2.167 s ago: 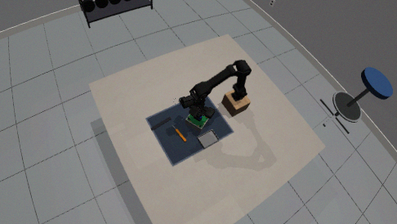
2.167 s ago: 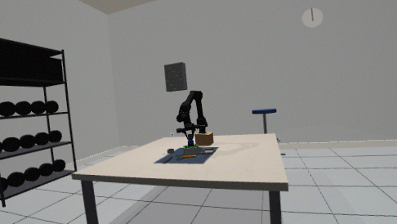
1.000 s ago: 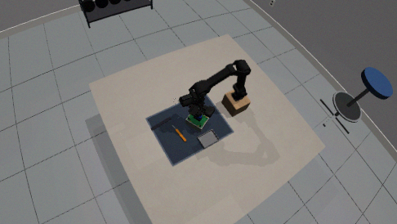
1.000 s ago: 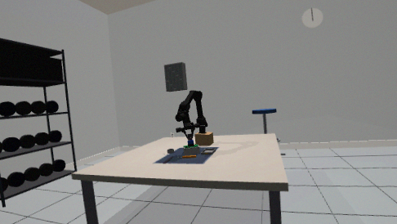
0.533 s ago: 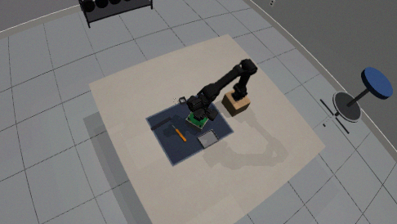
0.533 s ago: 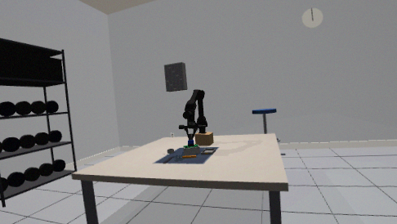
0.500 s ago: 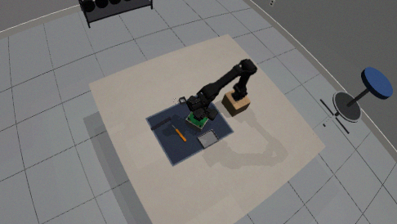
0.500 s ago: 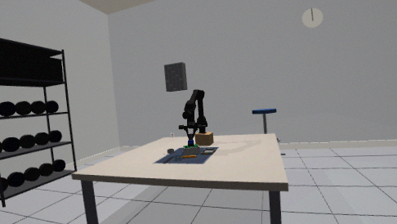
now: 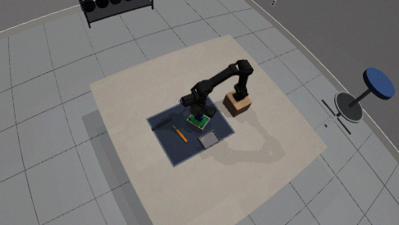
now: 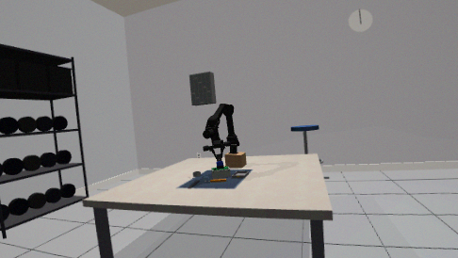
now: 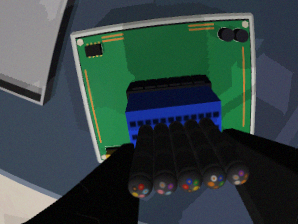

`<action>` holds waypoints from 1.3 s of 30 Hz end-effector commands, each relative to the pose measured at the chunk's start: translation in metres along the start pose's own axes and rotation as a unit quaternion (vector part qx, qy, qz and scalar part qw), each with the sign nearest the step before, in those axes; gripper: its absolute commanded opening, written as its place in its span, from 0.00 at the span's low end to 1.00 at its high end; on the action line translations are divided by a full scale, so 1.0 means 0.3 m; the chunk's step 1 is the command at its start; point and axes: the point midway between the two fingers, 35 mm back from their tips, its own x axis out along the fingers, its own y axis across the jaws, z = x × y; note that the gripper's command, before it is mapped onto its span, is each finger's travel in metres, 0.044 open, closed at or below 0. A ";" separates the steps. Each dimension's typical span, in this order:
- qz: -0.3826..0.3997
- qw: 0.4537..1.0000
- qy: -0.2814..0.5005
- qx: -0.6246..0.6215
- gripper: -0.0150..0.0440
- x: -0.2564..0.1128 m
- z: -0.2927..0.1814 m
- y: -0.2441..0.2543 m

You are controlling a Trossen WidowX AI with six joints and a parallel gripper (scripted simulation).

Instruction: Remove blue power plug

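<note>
Wrist view: the gripper (image 11: 178, 147) shows only as dark fingers cut off by the lower edge; their tips on the blue plug (image 11: 172, 112) are too dark for me to trace. The cables (image 11: 175, 150) cover the plug's lower part. I cannot tell how deep it sits in the socket (image 11: 170, 82). The grey tray (image 11: 27, 45) runs out of frame at the upper left. Top view: the arm (image 9: 219, 80) hides part of the circuit board (image 9: 200, 124).
</note>
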 end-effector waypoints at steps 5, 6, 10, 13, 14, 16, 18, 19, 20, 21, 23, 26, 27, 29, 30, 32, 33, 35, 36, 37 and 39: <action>-0.099 0.995 -0.008 0.001 0.25 -0.036 0.002 0.055; -0.107 0.994 -0.008 0.001 0.25 -0.035 0.002 0.060; -0.109 0.994 -0.008 0.001 0.25 -0.036 0.002 0.061; -0.079 0.997 -0.008 0.001 0.25 -0.040 0.002 0.044; -0.065 0.998 -0.009 0.001 0.25 -0.041 0.002 0.036; -0.046 0.999 -0.008 0.001 0.25 -0.046 0.002 0.025; -0.046 0.999 -0.008 0.001 0.25 -0.055 0.002 0.026; -0.046 0.999 -0.008 0.001 0.25 -0.060 0.002 0.026; -0.046 0.999 -0.008 0.001 0.25 -0.064 0.002 0.027; -0.046 0.999 -0.008 0.001 0.25 -0.069 0.002 0.027; -0.046 0.999 -0.008 0.001 0.25 -0.073 0.001 0.027; -0.046 0.999 -0.008 0.001 0.25 -0.073 0.001 0.027; -0.046 0.999 -0.008 0.001 0.25 -0.053 0.002 0.026; -0.046 0.999 -0.008 0.001 0.25 -0.033 0.002 0.024; -0.046 0.999 -0.008 0.001 0.25 -0.023 0.002 0.023; -0.046 0.999 -0.008 0.001 0.25 -0.003 0.002 0.021; -0.046 0.999 -0.008 0.001 0.25 0.006 0.003 0.020; -0.046 0.999 -0.008 0.001 0.30 0.012 0.003 0.020; -0.046 0.999 -0.008 0.001 0.34 0.012 0.003 0.020; -0.046 0.999 -0.008 0.001 0.39 0.012 0.003 0.020; -0.046 0.999 -0.008 0.001 0.48 0.012 0.003 0.020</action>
